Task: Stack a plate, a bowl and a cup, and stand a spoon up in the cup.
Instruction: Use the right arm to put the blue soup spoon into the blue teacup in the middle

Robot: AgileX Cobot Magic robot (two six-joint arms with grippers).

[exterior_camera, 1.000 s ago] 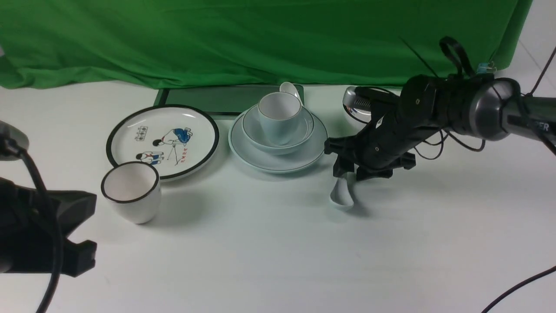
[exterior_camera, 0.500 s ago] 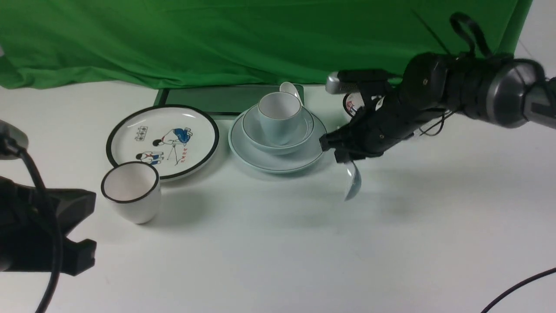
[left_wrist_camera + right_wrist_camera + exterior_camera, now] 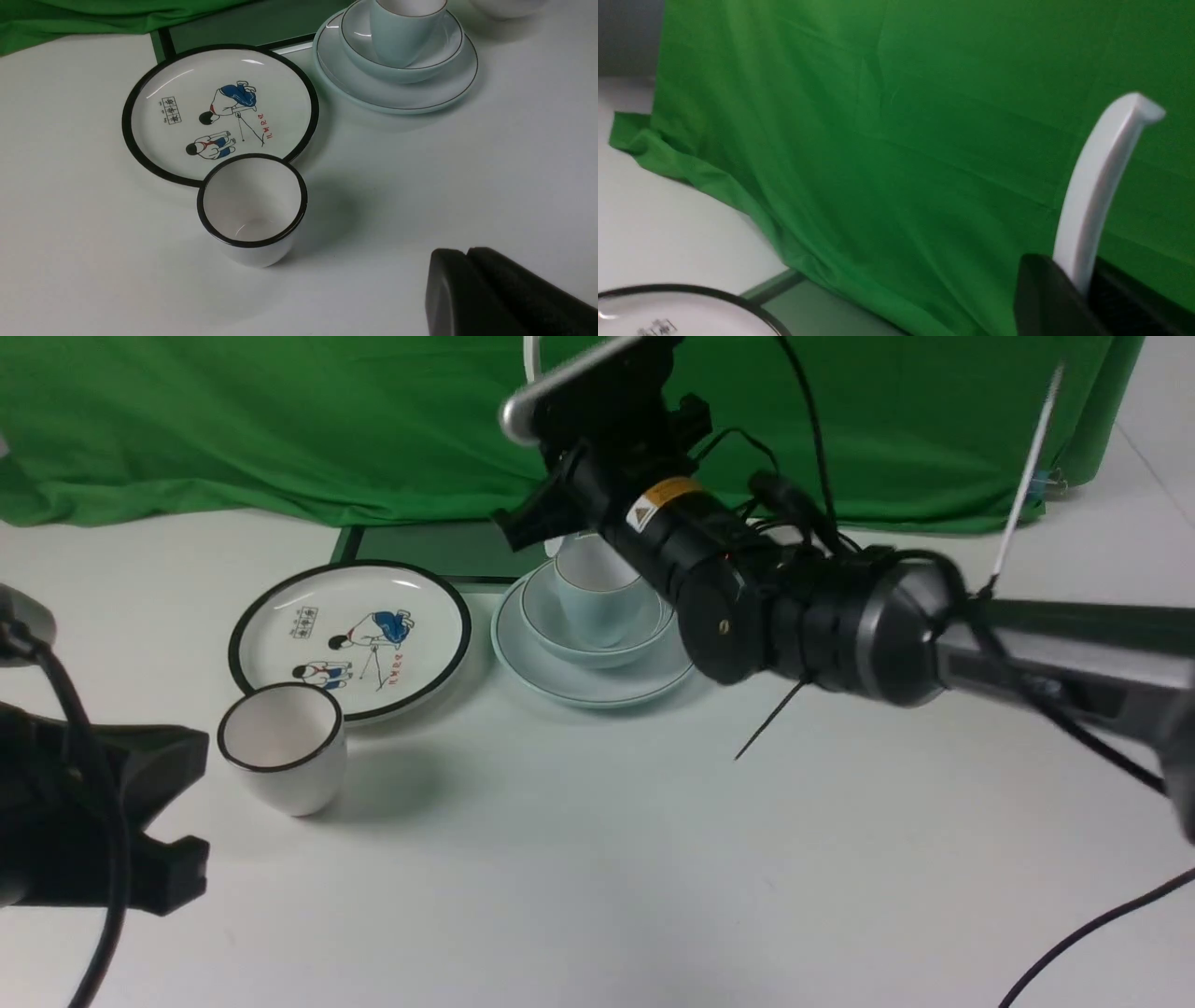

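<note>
The pale blue-green plate (image 3: 569,683) carries the matching bowl (image 3: 560,639), and the pale blue cup (image 3: 597,607) stands in the bowl. The stack also shows in the left wrist view: plate (image 3: 420,100), bowl (image 3: 441,51), cup (image 3: 402,35). My right gripper (image 3: 546,523) hangs just above and behind the cup. In the right wrist view it (image 3: 1073,275) is shut on the white spoon (image 3: 1097,186), whose handle points up against the green cloth. The spoon's bowl is hidden. My left gripper (image 3: 467,254) is shut and empty, well above the table at the near left.
A white black-rimmed plate with cartoon figures (image 3: 350,635) lies left of the stack, with a white black-rimmed cup (image 3: 280,747) in front of it. A dark flat tray (image 3: 429,551) lies at the green backdrop (image 3: 280,429). My right arm (image 3: 822,616) crosses above the table's right half.
My right gripper has lifted the spoon off the table and swung it up and to the left, from right of the stack to above the cup. The left arm has barely moved.
</note>
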